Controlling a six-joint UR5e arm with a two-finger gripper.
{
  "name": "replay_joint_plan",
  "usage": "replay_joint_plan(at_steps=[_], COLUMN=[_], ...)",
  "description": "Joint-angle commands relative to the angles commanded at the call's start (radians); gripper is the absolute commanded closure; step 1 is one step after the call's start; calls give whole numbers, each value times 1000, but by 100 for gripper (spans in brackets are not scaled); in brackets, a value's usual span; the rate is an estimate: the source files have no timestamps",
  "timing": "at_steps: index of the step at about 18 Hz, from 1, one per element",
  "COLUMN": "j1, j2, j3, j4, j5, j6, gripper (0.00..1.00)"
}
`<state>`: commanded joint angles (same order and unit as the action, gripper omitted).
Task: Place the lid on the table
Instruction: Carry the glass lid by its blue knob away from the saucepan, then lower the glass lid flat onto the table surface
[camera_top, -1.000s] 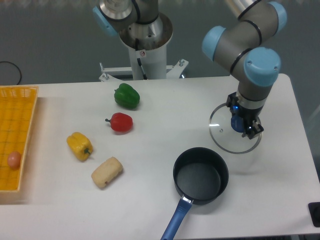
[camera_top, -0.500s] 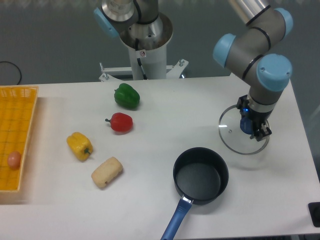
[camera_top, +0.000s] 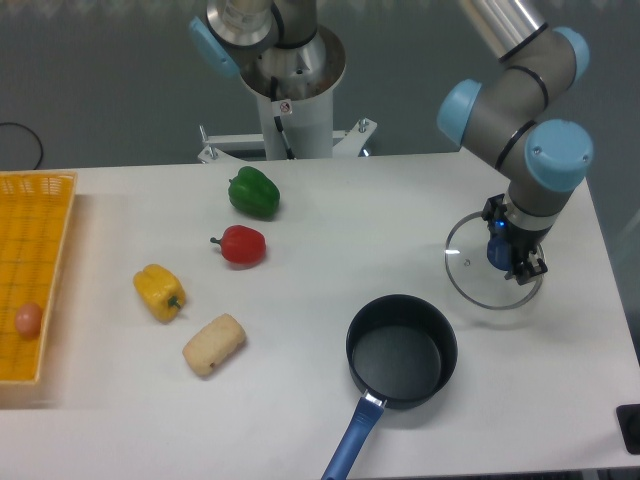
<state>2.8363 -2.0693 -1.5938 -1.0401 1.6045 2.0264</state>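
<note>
The lid (camera_top: 472, 268) is a round clear glass disc with a thin metal rim, at the right side of the white table (camera_top: 330, 215). My gripper (camera_top: 505, 256) points down over its centre, shut on the lid's small blue knob. The lid is held in the air, several centimetres above the tabletop. It sits up and to the right of the black pot (camera_top: 401, 351), apart from it.
The black pot has a blue handle (camera_top: 350, 445) pointing to the front edge. A green pepper (camera_top: 253, 192), red pepper (camera_top: 241, 245), yellow pepper (camera_top: 160, 291) and a bread roll (camera_top: 214, 344) lie at mid-left. A yellow grid tray (camera_top: 30, 250) holds an egg (camera_top: 28, 320).
My gripper has carried the lid to the right, about 25 pixels across the table, and slightly lower. Nothing else has moved.
</note>
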Motion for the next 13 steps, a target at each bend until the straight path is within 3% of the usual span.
replay_joint_plan(at_steps=[13], j1=[2], j2=[-40], j3=[0], j4=[28], j5=[2], j6=[-2], gripper=[37])
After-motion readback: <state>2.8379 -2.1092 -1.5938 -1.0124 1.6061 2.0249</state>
